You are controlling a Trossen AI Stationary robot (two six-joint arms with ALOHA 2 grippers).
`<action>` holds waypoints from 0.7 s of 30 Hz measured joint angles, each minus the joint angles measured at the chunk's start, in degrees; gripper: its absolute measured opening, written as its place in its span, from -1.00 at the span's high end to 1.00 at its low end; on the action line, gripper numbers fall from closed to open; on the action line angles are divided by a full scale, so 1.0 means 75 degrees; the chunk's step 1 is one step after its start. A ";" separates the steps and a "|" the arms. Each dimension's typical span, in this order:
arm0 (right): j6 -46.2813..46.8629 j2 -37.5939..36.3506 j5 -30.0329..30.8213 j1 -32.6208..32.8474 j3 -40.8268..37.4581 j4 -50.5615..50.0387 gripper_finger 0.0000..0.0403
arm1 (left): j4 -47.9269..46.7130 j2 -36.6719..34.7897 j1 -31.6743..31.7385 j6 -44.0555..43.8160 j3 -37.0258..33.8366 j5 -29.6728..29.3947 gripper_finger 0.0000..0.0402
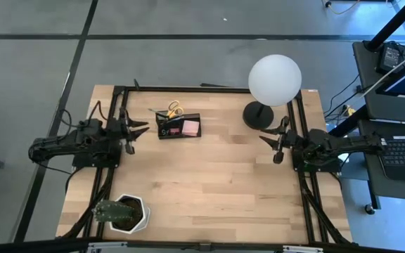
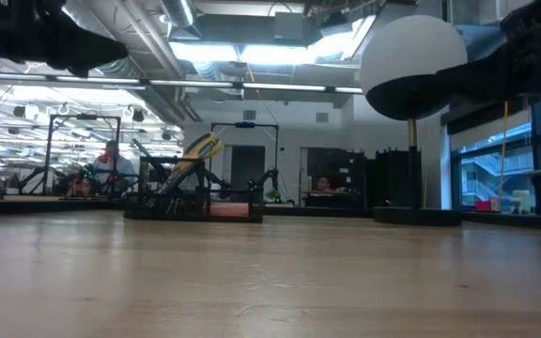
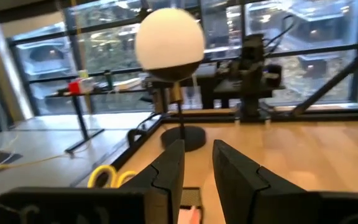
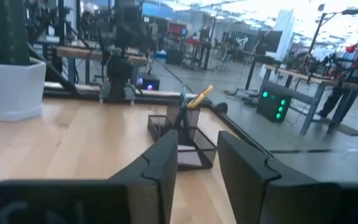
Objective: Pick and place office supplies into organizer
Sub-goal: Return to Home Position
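Log entry, both arms at the table sides, the left one moving.

Left gripper (image 1: 138, 135) is over the left frame rail, pointing inward toward the organizer (image 1: 179, 128). Its wrist view shows the jaws parted with a clear gap and nothing between them. Right gripper (image 1: 269, 144) sits over the right rail, just beside the lamp base (image 1: 259, 114), jaws likewise spread and empty in its wrist view.

The organizer stands near the table's far edge, closer to the left gripper than to the lamp, touching neither. The yellow-handled scissors (image 1: 174, 109) stand in its cup section, handles up and leaning outward past the rim; the low view shows the same tilt (image 2: 200, 147). The pink sticky-note pad (image 1: 191, 128) lies in the lower compartment on the side toward the lamp. I think there are dark items in the remaining compartment, but I can't make them out from overhead.

Room to move: the centre and near half of the table (image 1: 216, 190) are bare wood between the two rails. The white plant pot (image 1: 129, 213) takes up the near left corner, right at the edge. The lamp globe (image 1: 275, 80) overhangs the far right area, above and beside the right arm
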 joint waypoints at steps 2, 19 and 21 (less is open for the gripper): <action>0.0000 -0.0293 0.0000 0.0000 -0.0080 -0.0050 0.41 | 0.0017 -0.0003 0.0000 0.0006 -0.0084 -0.0274 0.61; -0.0341 -0.0998 0.0513 -0.0075 -0.0108 -0.0990 0.41 | 0.0762 -0.0006 0.0562 -0.0519 -0.0803 -0.0298 0.61; -0.0335 -0.0994 0.0504 -0.0076 -0.0191 -0.0978 0.41 | 0.1228 -0.0008 0.0562 -0.0477 -0.1138 -0.0297 0.61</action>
